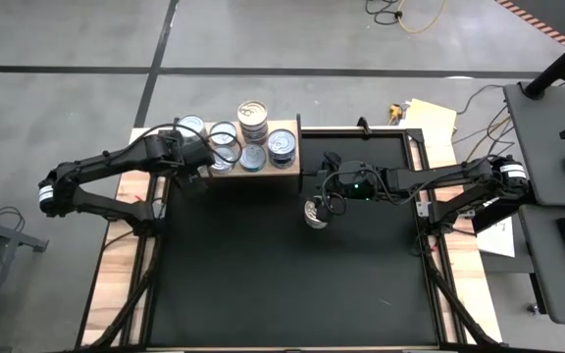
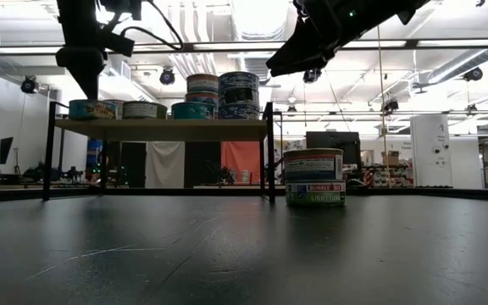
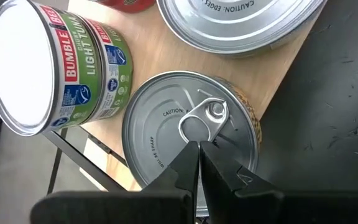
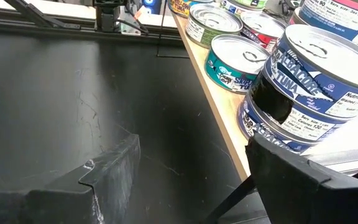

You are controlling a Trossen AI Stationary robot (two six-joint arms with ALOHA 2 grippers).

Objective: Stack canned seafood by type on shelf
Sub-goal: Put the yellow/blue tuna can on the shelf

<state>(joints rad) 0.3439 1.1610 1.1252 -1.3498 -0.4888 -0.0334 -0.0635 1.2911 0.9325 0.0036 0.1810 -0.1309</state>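
1. Overhead: black bench (image 1: 263, 275) w/ two dark arms; wooden shelf (image 1: 284, 168) sits at far edge, left of centre.
2. Left gripper (image 1: 202, 157) hangs over shelf's left end, fingers (image 3: 185, 171) pressed tight together, nothing between them. Wrist view puts the tips just above a silver pull-tab tin (image 3: 188, 134) near the shelf's corner.
3. Beside that tin, a two-high stack w/ green "Light Tuna" labels (image 3: 98, 68); part of another silver lid (image 3: 241, 22) shows farther along the shelf.
4. Right gripper (image 1: 333, 192) sits over bench centre, right of shelf, fingers spread wide and released, gripping nothing. Low view shows it raised well above the bench.
5. Lone two-tin stack (image 2: 314, 177) stands on the bench, apart from the shelf and to its right; lower tin carries a green label. From above the stack (image 1: 315, 212) sits just near-left of right gripper.
6. Shelf top holds the rest of the canned seafood (image 1: 253, 137): single tins at left, taller stacks toward the right end, incl. blue-white labelled stack (image 4: 303, 87) and a teal-labelled single tin (image 4: 238, 62) next to it.
7. Exact tin count on the shelf can't be read.
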